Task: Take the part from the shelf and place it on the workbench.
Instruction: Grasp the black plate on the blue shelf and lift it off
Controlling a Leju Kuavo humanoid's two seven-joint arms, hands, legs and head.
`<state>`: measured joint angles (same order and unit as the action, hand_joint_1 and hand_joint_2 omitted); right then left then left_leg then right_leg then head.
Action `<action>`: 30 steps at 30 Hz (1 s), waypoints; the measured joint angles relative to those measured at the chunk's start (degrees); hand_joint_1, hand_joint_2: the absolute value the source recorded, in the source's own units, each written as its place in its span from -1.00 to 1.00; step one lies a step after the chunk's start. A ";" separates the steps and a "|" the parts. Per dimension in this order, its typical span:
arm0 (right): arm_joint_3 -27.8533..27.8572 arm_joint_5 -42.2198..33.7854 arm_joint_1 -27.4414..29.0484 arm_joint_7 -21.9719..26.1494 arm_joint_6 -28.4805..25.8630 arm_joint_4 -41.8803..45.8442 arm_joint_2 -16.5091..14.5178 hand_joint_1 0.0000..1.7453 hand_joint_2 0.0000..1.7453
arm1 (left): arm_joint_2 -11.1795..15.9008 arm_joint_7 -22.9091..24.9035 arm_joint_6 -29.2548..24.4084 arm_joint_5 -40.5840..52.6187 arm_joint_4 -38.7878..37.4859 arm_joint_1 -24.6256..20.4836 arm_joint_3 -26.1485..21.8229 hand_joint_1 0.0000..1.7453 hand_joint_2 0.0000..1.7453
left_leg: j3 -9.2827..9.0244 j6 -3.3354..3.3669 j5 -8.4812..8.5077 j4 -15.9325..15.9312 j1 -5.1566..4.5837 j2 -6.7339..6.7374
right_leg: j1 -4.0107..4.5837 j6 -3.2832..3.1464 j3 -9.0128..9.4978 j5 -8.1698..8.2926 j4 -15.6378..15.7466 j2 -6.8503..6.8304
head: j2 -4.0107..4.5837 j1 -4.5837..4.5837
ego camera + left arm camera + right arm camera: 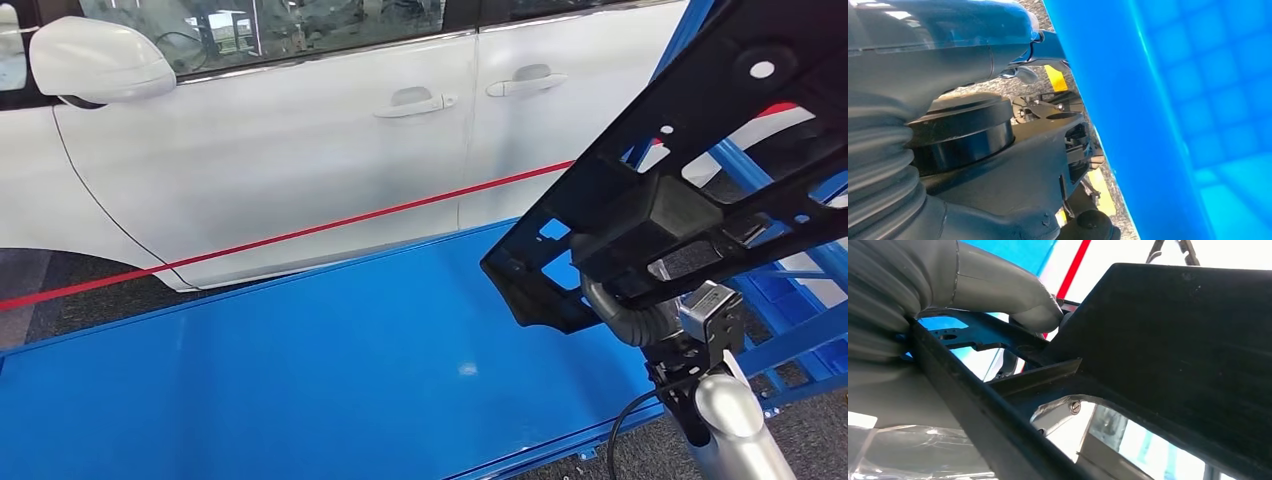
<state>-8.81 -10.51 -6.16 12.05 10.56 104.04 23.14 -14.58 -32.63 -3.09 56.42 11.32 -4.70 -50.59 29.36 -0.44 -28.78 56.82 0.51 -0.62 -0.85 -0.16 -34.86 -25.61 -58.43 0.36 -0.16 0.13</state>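
We hold the long black perforated plastic part (pixel 700 150) gripped in our right hand (pixel 640 250), its long axis slanting up above the glossy blue table's (pixel 330 370) right edge; whether our left hand (pixel 948 150) is open or closed, we cannot tell.

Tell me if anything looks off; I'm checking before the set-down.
Nothing looks damaged or spilled. The black part is tilted, raised over the blue workbench in the right hand, not yet set down. Beyond stands a white car.
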 joint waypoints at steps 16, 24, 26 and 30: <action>-2.09 2.59 2.96 5.08 -1.12 5.24 -2.75 1.00 1.00 | 0.46 1.14 0.52 -0.85 0.00 0.00 -1.28 -1.00 1.00 | -1.06 2.59 2.23 -2.17 -0.14 0.26 | -0.58 1.68 -1.47 -3.35 -4.11 -0.12 | -0.01 0.19; -3.06 5.25 7.13 8.91 -2.41 10.56 -3.98 1.00 1.00 | 0.66 1.18 -0.53 -1.40 0.01 0.14 -2.17 -1.00 1.00 | 0.70 1.19 1.07 0.65 0.16 -0.01 | -1.77 2.92 0.52 -1.87 -3.55 -0.19 | -0.01 0.39; -3.13 5.88 8.28 10.35 -2.93 11.83 -4.61 1.00 1.00 | 0.78 1.18 -1.12 -1.72 0.02 0.11 -2.48 -1.00 1.00 | 1.33 0.36 0.58 1.75 -0.05 -0.23 | -1.60 2.13 1.05 -2.28 -2.31 0.10 | -0.01 0.47; -3.80 9.24 11.62 13.55 -4.56 15.05 -6.60 1.00 1.00 | 1.02 1.27 -1.94 -2.26 0.02 0.41 -3.16 -1.00 1.00 | 2.51 -0.74 -1.66 4.27 0.22 -0.16 | -1.43 0.03 -0.01 -1.91 -2.45 -0.17 | -0.02 0.34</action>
<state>-12.61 -1.28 5.46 25.61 5.99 119.09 16.54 -13.56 -31.36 -5.03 54.16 11.34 -4.29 -53.75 31.87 -1.18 -30.44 61.09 0.73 -0.77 -2.29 -0.13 -34.87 -27.51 -60.88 0.18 -0.17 0.48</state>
